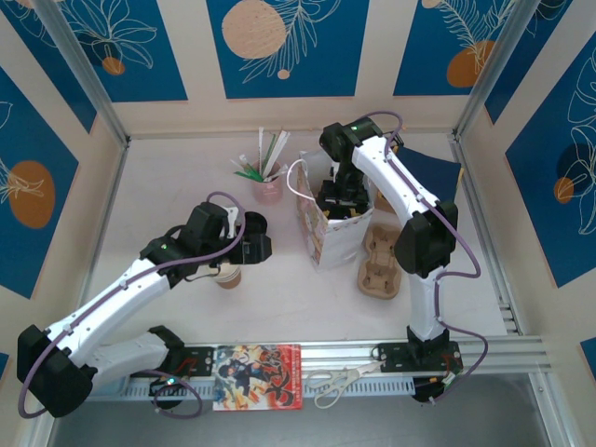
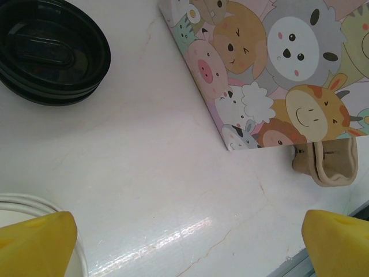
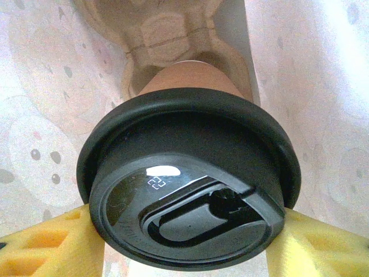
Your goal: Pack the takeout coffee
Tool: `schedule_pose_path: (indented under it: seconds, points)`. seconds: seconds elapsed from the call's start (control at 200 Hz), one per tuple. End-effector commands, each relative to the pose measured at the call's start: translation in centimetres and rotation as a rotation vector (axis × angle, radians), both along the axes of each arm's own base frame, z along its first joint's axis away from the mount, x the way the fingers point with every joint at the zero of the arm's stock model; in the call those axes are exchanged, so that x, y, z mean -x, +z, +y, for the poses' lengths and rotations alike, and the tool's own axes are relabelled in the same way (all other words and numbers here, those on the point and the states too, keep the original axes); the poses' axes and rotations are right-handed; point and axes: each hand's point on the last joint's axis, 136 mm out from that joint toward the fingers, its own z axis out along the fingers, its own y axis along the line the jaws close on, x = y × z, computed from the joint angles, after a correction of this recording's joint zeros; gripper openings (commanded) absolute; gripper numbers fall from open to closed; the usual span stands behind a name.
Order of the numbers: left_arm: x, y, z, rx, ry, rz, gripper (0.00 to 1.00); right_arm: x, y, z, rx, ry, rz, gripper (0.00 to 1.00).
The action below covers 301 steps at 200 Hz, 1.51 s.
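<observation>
Packing is midway: right fingers (image 3: 52, 248) clamp the lidded coffee (image 3: 190, 196) over a carrier (image 3: 167, 29) inside the bag (image 3: 323, 86); left fingers (image 2: 34, 245) gape empty.

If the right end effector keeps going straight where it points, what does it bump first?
The lidded cup gripped by the right end effector would probably meet the cardboard cup carrier inside the bag first; depth is unclear.

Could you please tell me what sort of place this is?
Probably a robot test cell staged as a takeout coffee counter: blue patterned wall panels enclose a white table holding a cartoon paper bag, a pulp cup carrier and a pink cup of straws.
</observation>
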Motion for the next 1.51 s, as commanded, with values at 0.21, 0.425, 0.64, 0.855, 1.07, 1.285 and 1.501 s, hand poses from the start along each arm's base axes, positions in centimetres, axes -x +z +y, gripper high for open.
schedule_pose_path:
  seconds: [0.21, 0.425, 0.64, 0.855, 1.07, 1.285, 1.501]
  points:
    - [-0.2, 0.5, -0.1, 0.007, -0.012, -0.010, 1.00, 2.8, 1.1, -0.6, 0.004, 0.007, 0.083, 0.64]
    - [-0.2, 0.5, 0.0, 0.007, -0.009, -0.009, 1.00, 2.8, 1.3, -0.5, -0.005, 0.006, 0.082, 0.64]
    - [-0.2, 0.4, 0.0, 0.010, -0.008, -0.006, 1.00, 2.9, 1.5, -0.5, -0.006, 0.003, 0.075, 0.64]
    - [-0.1, 0.3, -0.1, 0.010, -0.009, -0.002, 1.00, 2.5, 2.2, -0.6, -0.008, -0.001, 0.046, 0.64]
    - [-0.2, 0.2, -0.1, 0.011, -0.010, -0.001, 1.00, 2.1, 3.6, -0.7, -0.009, -0.009, -0.002, 0.64]
    - [-0.3, 0.1, -0.2, 0.011, -0.013, 0.001, 1.00, 1.9, 4.8, -0.5, 0.000, 0.006, -0.050, 0.64]
    - [-0.3, 0.2, -0.5, 0.014, -0.018, 0.006, 1.00, 1.6, 6.1, -0.1, -0.006, 0.008, -0.101, 0.64]
